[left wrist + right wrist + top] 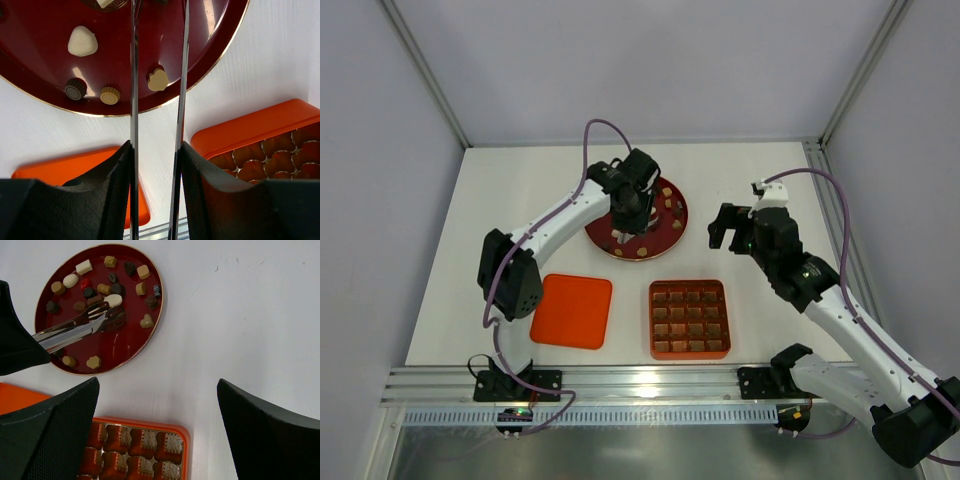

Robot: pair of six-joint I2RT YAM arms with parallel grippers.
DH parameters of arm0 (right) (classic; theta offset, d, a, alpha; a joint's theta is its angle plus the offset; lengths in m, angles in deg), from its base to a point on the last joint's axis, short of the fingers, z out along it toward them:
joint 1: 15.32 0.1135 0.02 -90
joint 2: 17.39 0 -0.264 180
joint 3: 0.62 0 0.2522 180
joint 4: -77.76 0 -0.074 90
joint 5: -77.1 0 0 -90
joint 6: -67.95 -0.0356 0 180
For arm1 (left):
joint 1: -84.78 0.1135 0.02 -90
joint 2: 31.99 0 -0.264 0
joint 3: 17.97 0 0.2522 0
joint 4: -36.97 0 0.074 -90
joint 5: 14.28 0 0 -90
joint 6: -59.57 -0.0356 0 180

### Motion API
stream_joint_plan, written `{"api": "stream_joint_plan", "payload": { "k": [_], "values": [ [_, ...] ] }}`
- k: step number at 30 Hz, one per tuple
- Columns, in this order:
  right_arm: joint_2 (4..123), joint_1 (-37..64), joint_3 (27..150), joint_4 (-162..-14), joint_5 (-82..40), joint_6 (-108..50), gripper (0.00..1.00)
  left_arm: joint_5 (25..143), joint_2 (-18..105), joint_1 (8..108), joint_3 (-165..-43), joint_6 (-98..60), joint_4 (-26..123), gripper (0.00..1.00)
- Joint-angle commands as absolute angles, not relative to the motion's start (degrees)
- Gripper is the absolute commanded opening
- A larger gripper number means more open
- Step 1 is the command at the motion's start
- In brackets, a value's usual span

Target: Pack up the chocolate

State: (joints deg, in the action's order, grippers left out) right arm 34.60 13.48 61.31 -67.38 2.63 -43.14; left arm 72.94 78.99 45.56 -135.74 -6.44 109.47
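Chocolate (114,300) lies scattered on the plate (127,342), upper middle. The pieces look light, slick and easily dented, so pinch one gently across its sides. Left tool (156,165) clenches tongs (75,329); right tool (157,385) gapes, released.

White matte tabletop (520,190) inside plain pale grey walls (640,60)
A ribbed aluminium rail (650,380) edges its near side, evenly lit

— What colours do you have?
— I see a dark red plate (125,342), gold-edged; the chocolate (114,300) is cream, caramel and dark brown, one piece striped.
— The rest?
— Silver tongs (75,329), orange-red tray (250,131) and lid (572,311).
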Motion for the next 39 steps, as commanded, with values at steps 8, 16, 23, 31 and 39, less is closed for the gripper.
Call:
{"api": "stream_joint_plan", "payload": {
  "k": [8,16,23,31,39],
  "values": [
    [33.07,13.51,60.87,-68.44,4.15,-42.71,1.0,72.82,79.1,44.88,-134.83,-5.64,109.09,0.41],
    [33.07,13.42,60.69,-68.79,4.15,-42.62,1.0,72.65,79.19,44.35,-134.47,-5.38,108.91,0.37],
    [33.07,13.51,60.87,-68.62,4.32,-42.45,1.0,71.68,80.33,44.44,-136.4,-5.99,110.05,0.39],
    [32.71,13.51,60.96,-68.0,5.12,-42.09,1.0,71.41,82.18,44.35,-139.83,-6.78,111.9,0.42],
    [32.45,13.42,60.78,-68.09,5.12,-42.36,1.0,72.21,81.21,43.92,-140.01,-6.35,112.43,0.42]
  ]
}}
